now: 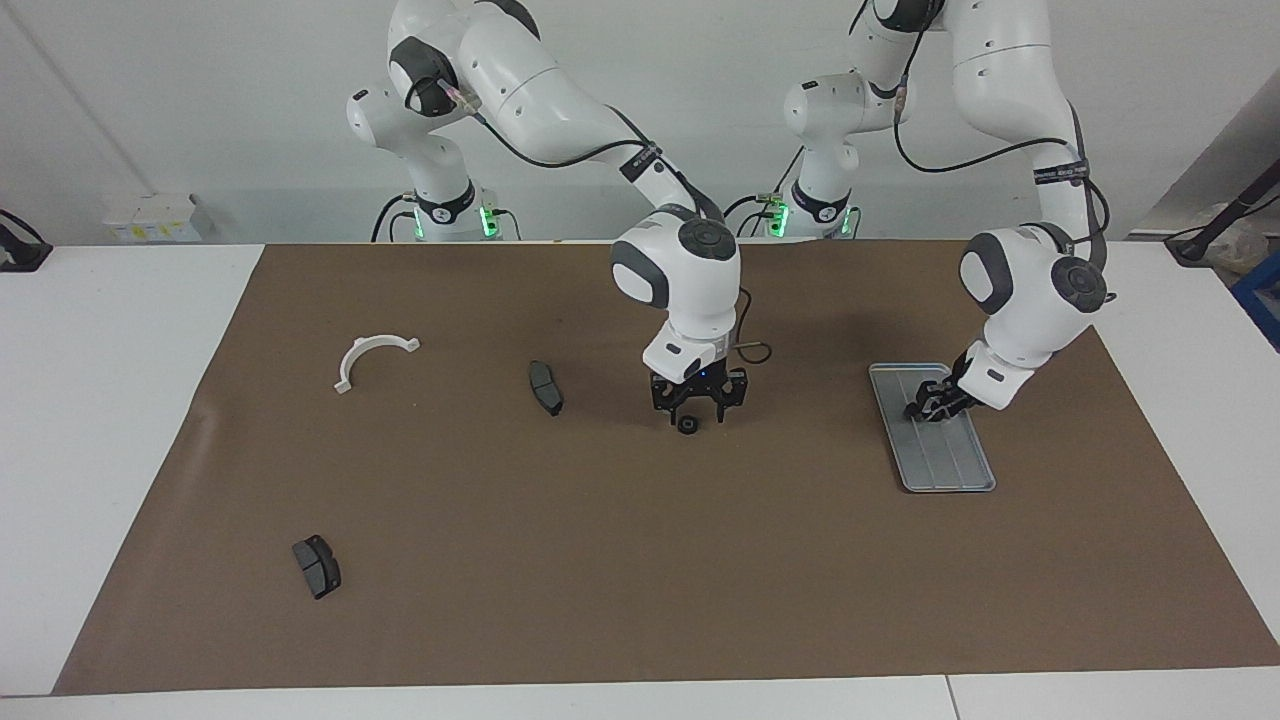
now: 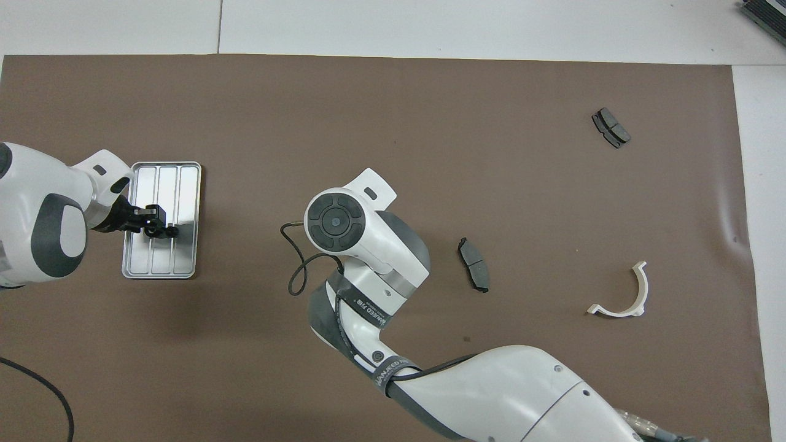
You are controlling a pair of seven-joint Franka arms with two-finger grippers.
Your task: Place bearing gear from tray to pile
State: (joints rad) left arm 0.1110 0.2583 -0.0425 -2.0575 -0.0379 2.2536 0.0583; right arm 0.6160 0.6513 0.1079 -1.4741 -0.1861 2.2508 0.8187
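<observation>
Tray [image 1: 950, 470] near mat [image 1: 640, 600] edge | left pincer [image 1: 925, 408] inside | right pincer [image 1: 693, 412] mid-mat.

A small black bearing gear [image 1: 688, 425] lies flat mid-mat, the ridged silver tray [image 1: 945, 470] at its three o'clock.

One tray [image 1: 945, 465] lies on the table [image 1: 120, 420], directly under the left claw [image 1: 925, 408]. One small black bearing gear [image 1: 688, 425] sits on the brown mat [image 1: 620, 580], straight beneath the right claw [image 1: 698, 405]; a second small dark part [image 2: 172, 231] shows at the left claw's tips on the tray. Two dark brake pads: one [image 1: 545, 387] just beside the right claw, one [image 1: 316, 566] well apart from both claws. One white half-ring bracket [image 1: 372, 357]. Two arms, two claws.
</observation>
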